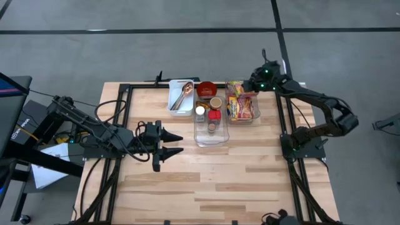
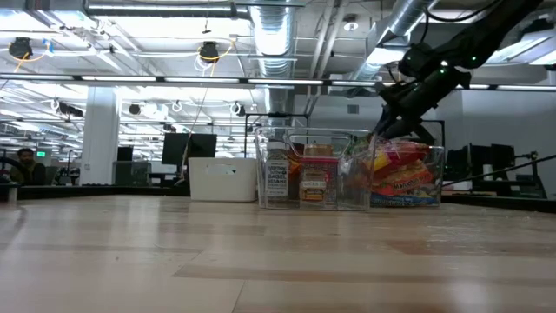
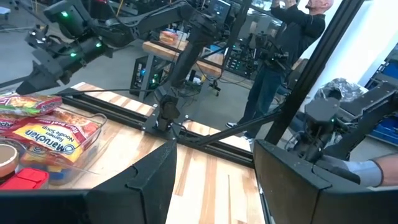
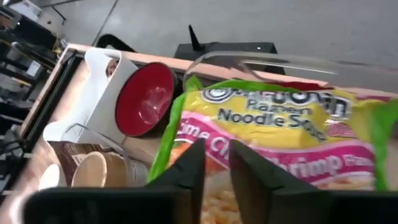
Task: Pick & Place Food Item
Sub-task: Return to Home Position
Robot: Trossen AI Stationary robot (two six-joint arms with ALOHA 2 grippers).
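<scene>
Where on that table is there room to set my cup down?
Bare wood: the table from the bins to the front edge, right of the left gripper. Crowded: the back middle, with white tray, bins, right gripper.

My left arm and right arm are matte black. The left gripper has pointed fingers — green lights dot the right.

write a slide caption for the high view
Right gripper above noodle packs in the right bin; left gripper open over the left of the table.
</scene>
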